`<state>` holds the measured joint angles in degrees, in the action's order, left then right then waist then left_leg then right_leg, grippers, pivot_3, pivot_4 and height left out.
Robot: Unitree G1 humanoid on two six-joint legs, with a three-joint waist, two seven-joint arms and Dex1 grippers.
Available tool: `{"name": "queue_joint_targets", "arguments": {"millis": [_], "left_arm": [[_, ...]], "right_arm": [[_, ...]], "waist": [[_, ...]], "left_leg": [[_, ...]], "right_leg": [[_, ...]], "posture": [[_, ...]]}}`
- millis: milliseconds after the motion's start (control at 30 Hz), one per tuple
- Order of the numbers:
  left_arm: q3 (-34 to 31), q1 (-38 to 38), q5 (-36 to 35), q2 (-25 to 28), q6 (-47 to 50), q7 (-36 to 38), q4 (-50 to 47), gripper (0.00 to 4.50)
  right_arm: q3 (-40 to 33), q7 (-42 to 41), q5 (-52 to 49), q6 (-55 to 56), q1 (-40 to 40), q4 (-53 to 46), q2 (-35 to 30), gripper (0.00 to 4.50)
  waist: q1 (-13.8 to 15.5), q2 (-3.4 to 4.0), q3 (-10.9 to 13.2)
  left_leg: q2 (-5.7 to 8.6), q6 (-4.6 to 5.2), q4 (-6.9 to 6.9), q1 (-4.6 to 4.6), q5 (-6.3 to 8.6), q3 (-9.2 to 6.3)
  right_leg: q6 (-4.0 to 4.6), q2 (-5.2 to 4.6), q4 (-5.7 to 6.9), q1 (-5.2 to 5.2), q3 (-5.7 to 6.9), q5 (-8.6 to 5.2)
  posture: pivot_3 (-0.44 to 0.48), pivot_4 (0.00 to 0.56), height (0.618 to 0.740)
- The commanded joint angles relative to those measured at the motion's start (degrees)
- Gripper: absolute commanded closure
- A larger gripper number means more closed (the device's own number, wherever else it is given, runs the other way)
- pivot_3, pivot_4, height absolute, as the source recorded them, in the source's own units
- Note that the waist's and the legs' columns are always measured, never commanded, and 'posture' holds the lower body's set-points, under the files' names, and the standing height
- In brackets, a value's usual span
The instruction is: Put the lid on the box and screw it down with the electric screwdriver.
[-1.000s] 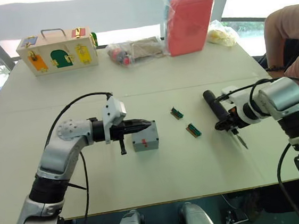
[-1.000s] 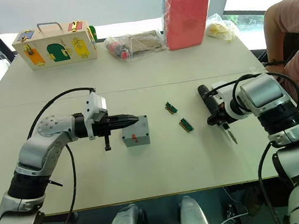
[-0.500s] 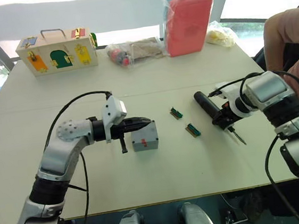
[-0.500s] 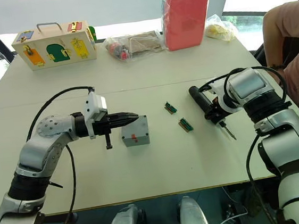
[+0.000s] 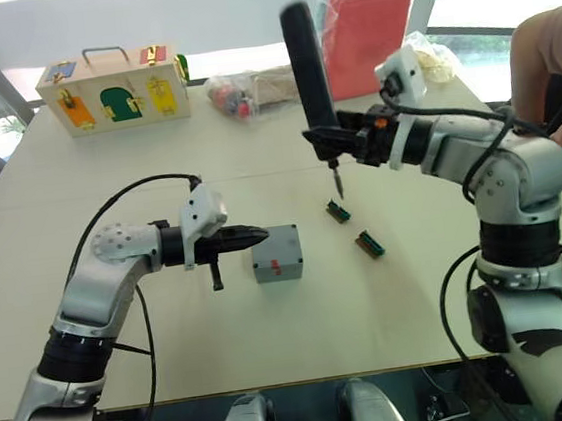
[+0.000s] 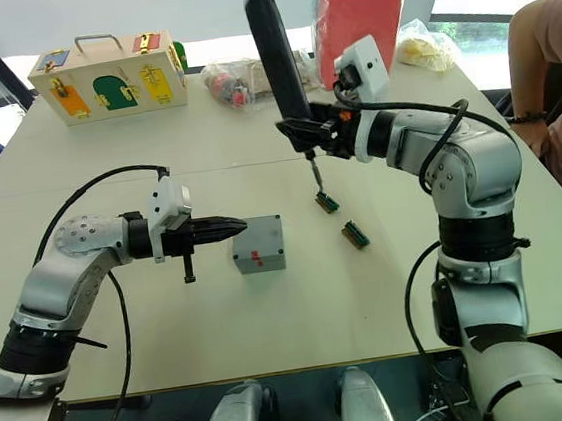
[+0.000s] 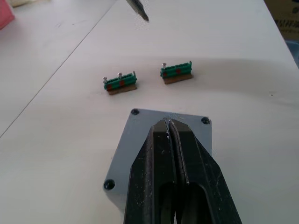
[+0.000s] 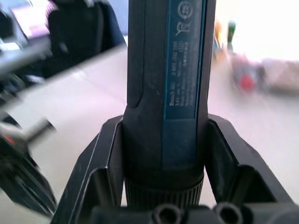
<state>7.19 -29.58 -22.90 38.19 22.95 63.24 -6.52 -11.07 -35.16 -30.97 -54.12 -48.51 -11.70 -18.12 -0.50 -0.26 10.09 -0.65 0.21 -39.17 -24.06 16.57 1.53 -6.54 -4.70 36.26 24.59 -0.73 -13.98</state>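
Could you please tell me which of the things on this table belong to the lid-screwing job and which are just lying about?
Job: lid, already on the box; electric screwdriver, held upright in the right gripper; left gripper, shut, hovering beside the lid; two green connector blocks, holding the screws.

Lying about: wooden latch box, red case, bagged items.

The lid point(image 7: 140, 154) is in plain view beside the left gripper point(image 7: 169, 125). The screwdriver point(image 8: 166, 93) is in view up to its top end above the right gripper point(image 8: 163, 154).
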Motion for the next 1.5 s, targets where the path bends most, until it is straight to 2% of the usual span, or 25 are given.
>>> {"name": "queue_joint_targets", "arguments": {"millis": [33,167,300,533,767,1500], "left_arm": [[0.38,-2.48,1.16,0.28,-1.14,1.49,1.23,4.5],[3.21,-4.99,2.72,-2.44,-0.85,1.65,3.44,4.5],[4.0,-5.16,4.33,-3.4,-2.09,2.27,6.41,4.5],[6.29,-5.22,9.18,-4.77,-5.35,1.25,11.22,4.5],[7.39,-5.25,11.63,-5.08,-6.8,2.01,13.31,4.5],[6.96,-5.3,11.2,-5.06,-5.08,2.51,11.62,4.5]], "right_arm": [[-0.75,1.09,-1.39,8.87,3.41,-6.27,2.79,2.64],[5.46,-2.6,2.26,22.14,12.7,-8.64,5.27,2.64],[9.72,-1.38,4.71,30.95,16.92,-7.84,9.66,2.64],[13.6,-0.46,9.38,41.94,21.44,-3.77,12.41,2.64],[15.78,1.14,12.22,48.19,22.15,2.55,15.07,2.64],[15.01,-0.42,13.45,54.86,21.12,10.62,11.29,2.64]], "waist": [[-0.01,-0.01,0.0],[0.13,-0.02,-0.01],[-0.99,0.0,0.02],[-0.33,0.0,0.02],[-0.28,0.0,0.01],[-0.29,0.0,0.0]], "left_leg": [[0.06,-0.02,0.0,0.0,-0.02,0.01],[0.16,-0.02,-0.02,0.01,-0.02,0.04],[0.15,-0.02,-0.01,0.01,-0.03,0.08],[-0.02,-0.08,0.04,0.06,-0.06,0.03],[0.02,-0.11,0.02,0.11,-0.08,0.02],[0.02,-0.11,0.02,0.24,-0.08,0.02]], "right_leg": [[-0.02,-0.02,-0.05,-0.05,-0.03,0.08],[-0.02,-0.02,-0.13,-0.13,0.01,0.12],[-0.03,0.04,-0.08,0.03,-0.12,0.11],[-0.02,0.25,-0.03,0.04,-0.04,0.1],[-0.02,0.17,-0.03,-0.02,-0.05,0.1],[-0.02,0.17,-0.02,-0.15,-0.07,0.1]], "posture": [[0.0,0.15,0.73],[0.0,0.15,0.73],[0.0,0.15,0.73],[0.0,0.15,0.73],[0.0,0.15,0.73],[0.0,0.15,0.73]]}}
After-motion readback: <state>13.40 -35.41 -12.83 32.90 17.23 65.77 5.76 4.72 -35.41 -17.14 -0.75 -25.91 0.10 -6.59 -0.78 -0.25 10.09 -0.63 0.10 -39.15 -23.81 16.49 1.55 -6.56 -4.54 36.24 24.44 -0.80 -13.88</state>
